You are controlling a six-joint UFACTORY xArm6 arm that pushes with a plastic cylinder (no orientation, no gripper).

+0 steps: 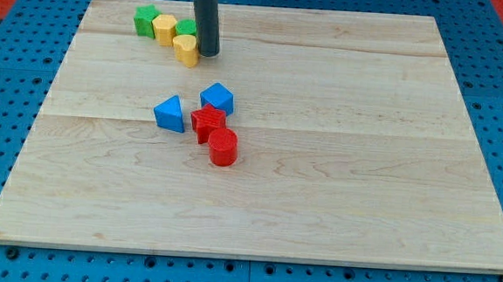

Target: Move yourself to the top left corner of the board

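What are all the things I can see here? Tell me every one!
Wooden board: one, light wood, fills most of the view.
Blue pegboard table: one, blue with holes, around the board.
Green blocks: two, one at the top left, one partly hidden behind the yellow ones.
Yellow blocks: two, one beside the green, one just left of my tip.
Blue blocks: two, one triangular, one to its right.
Red blocks: two, one star-like, one cylinder below it.
My tip: one, dark rod, near the top left group.

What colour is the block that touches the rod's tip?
Yellow: the yellow block sits against my tip, seen in the camera view.
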